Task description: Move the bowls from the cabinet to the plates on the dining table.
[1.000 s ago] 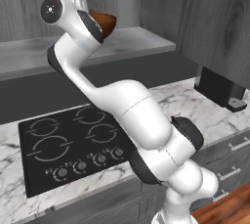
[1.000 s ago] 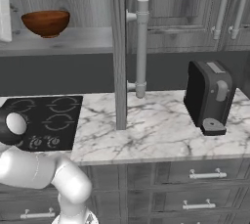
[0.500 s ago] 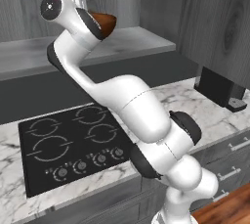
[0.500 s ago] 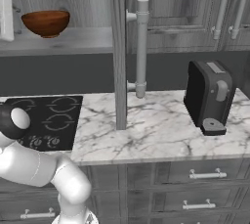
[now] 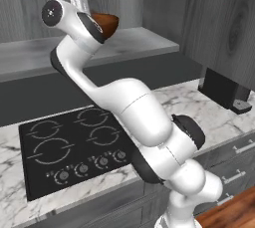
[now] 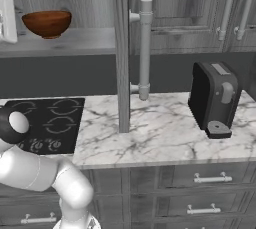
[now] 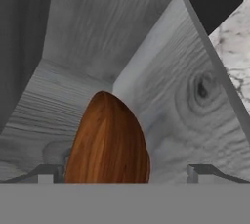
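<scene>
Reddish-brown wooden bowl (image 6: 46, 23) sits on the open cabinet shelf (image 6: 90, 40), right in front of the gripper (image 7: 122, 173). Hand view: bowl (image 7: 108, 142) lies between the two fingertips (image 7: 48, 173), which stand wide apart; contact can't be told. Left base view: hand is up at shelf height, bowl (image 5: 106, 22) just past it. Open cabinet door (image 6: 121, 53) with long bar handle (image 6: 144, 48) is beside it; cooktop (image 5: 74, 147) below; dark coffee machine (image 6: 214, 98) further along the marble counter (image 6: 155, 138).

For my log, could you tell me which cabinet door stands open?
The leftmost door, swung out edge-on beside the brown bowl; the doors right of it are shut.
</scene>
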{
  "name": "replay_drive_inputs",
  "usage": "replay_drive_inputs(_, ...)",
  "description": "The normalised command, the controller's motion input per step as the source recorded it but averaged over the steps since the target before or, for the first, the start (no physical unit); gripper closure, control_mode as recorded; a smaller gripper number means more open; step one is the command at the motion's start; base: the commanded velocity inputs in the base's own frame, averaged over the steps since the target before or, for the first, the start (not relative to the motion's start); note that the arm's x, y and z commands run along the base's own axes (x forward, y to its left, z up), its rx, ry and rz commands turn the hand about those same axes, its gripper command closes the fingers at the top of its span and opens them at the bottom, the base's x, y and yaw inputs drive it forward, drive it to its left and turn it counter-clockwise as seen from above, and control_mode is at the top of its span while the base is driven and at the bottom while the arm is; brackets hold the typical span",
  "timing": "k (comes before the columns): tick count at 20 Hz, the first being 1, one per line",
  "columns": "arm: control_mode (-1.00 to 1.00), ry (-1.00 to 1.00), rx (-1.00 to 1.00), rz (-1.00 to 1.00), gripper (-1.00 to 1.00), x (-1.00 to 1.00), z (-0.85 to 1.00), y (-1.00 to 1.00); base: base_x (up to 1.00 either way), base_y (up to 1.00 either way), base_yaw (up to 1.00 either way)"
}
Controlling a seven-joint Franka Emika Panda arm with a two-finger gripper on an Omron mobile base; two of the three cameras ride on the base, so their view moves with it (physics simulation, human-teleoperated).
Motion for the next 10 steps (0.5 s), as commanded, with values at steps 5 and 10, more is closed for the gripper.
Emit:
replay_drive_inputs(5,-1.0,-0.01,0.01,-0.01,-1.0,0.17,-0.07,0.0,0.0,0.0,0.0)
replay_drive_inputs(10,-1.0,-0.01,0.02,0.0,-1.0,0.11,-0.16,0.0,0.0,0.0,0.0)
